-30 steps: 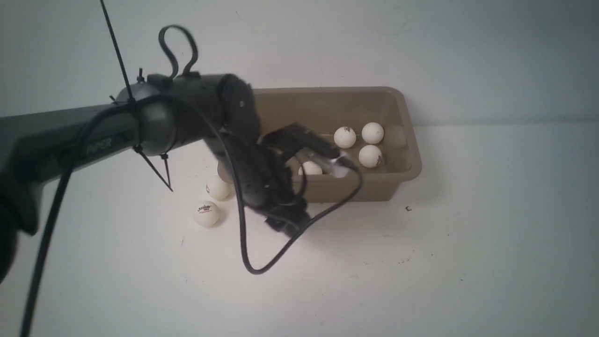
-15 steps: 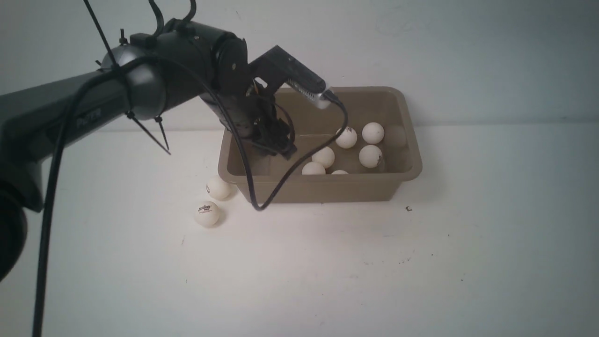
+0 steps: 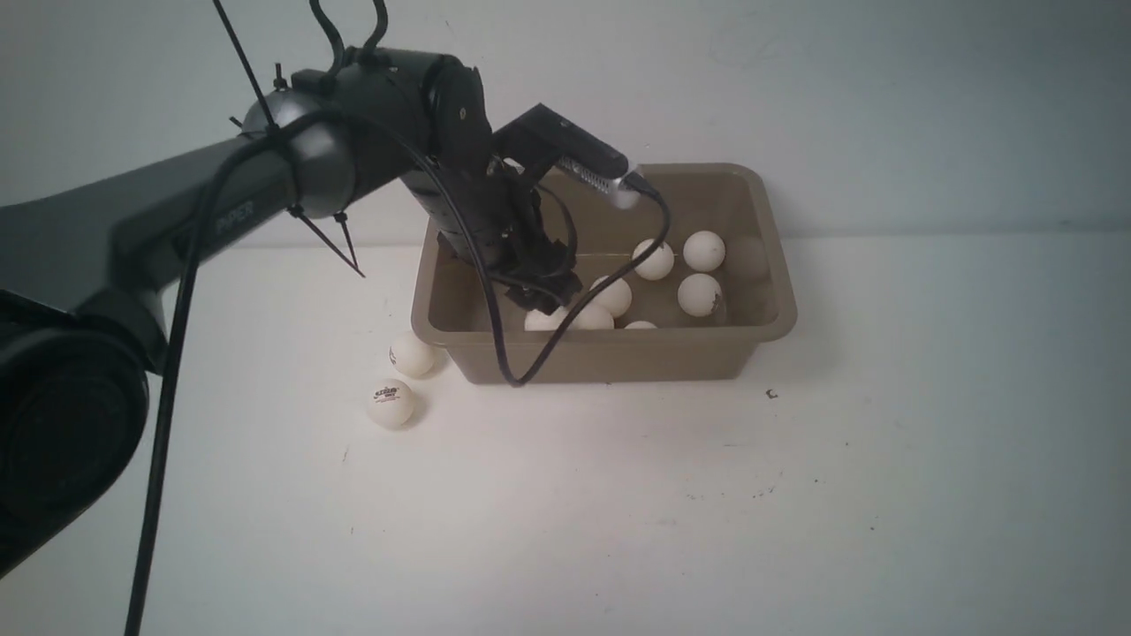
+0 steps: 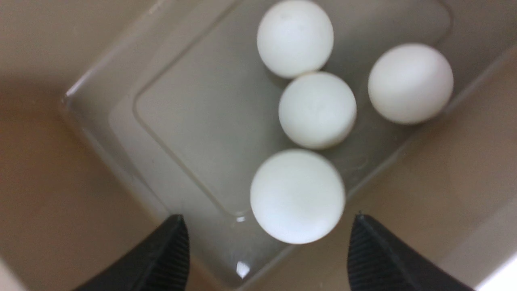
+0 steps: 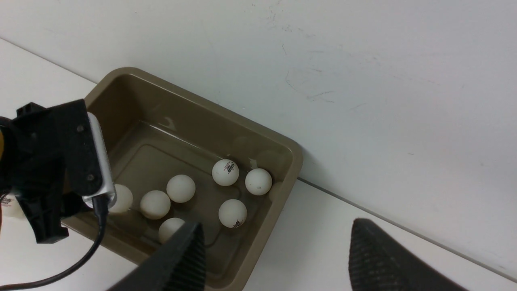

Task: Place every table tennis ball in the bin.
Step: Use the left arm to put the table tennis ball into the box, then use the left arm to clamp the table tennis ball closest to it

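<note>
Left claw (image 4: 267,226) hangs wide open inside the bin (image 3: 769,336), a table tennis ball (image 4: 297,196) loose beneath it, so the drop looks done and next it must lift out for the two stray balls (image 3: 390,404) on the desk (image 3: 795,495).

A robotics lab test bench
A plain white counter (image 3: 795,512) against a scuffed bare wall (image 3: 884,106), a dark robot arm (image 3: 132,230) strung with cable-tied wiring (image 3: 517,382) and a wrist-mounted camera (image 3: 579,163), and staged props: a plastic bin (image 3: 636,358) with table tennis balls (image 3: 703,251) in and beside it
</note>
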Robot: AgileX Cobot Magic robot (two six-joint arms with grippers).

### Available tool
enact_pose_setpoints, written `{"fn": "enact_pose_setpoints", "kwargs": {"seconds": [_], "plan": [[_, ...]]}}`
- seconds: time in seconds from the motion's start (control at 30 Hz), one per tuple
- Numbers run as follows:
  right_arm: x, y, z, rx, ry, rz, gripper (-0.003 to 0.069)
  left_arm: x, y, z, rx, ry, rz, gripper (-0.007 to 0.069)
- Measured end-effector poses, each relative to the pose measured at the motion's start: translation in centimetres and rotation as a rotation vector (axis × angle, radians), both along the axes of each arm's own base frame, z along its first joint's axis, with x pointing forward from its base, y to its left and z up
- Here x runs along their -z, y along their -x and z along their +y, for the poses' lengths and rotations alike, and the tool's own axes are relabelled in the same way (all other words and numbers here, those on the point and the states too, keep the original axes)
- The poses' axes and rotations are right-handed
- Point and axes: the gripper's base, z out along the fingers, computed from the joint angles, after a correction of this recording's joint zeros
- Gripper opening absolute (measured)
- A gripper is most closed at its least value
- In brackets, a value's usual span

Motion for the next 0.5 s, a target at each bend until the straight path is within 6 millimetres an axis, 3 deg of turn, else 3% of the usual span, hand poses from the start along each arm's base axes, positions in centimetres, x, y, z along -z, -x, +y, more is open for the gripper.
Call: {"fn": "enact_pose_setpoints", "kwargs": {"seconds": [0.1, 0.2, 0.33, 0.5], "plan": [[0.0, 0.0, 0.0, 0.000, 0.000, 0.000, 0.0440, -1.5, 0.6, 0.6, 0.006, -0.016, 0.003, 0.0452], [0.0, 0.0, 0.0, 0.000, 0.000, 0.000, 0.0440, -4.5, 1.6, 2.1, -0.007, -0.018, 0.001, 0.0429], [0.0, 0.0, 0.0, -0.005, 0.006, -0.002, 0.0440, -8.2, 3.1, 5.6, -0.069, 0.000, -0.004, 0.0426], [0.0, 0.0, 0.0, -0.007, 0.009, -0.002, 0.0440, -8.0, 4.1, 8.9, -0.135, 0.014, 0.065, 0.0426]]}}
